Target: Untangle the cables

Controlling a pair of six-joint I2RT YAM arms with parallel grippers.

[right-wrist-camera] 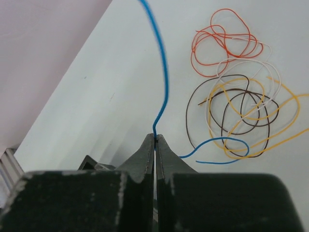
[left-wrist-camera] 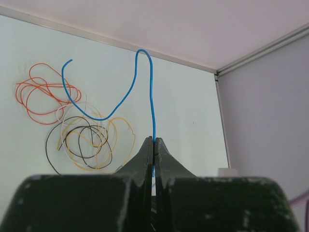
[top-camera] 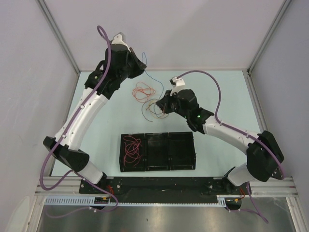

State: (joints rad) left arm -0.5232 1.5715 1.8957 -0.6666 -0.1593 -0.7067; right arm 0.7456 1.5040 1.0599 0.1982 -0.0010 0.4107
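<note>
A blue cable [top-camera: 153, 79] runs between my two grippers above the table. My left gripper [left-wrist-camera: 153, 141] is shut on the blue cable [left-wrist-camera: 151, 92], which rises from the jaws, loops and ends free at the upper left. My right gripper [right-wrist-camera: 155, 137] is shut on the blue cable [right-wrist-camera: 163, 67]; a blue tail [right-wrist-camera: 227, 150] lies over the tangle. Orange loops [top-camera: 144, 91] lie apart on the table, also in the left wrist view [left-wrist-camera: 43, 94] and the right wrist view [right-wrist-camera: 224, 43]. Brown, yellow and whitish cables [top-camera: 153, 109] stay tangled [left-wrist-camera: 89, 140] [right-wrist-camera: 241, 113].
A black tray [top-camera: 182, 153] with three compartments stands near the arm bases; red cables [top-camera: 131, 149] lie in its left compartment. Walls and metal frame posts [top-camera: 63, 43] close in the table at the back and both sides.
</note>
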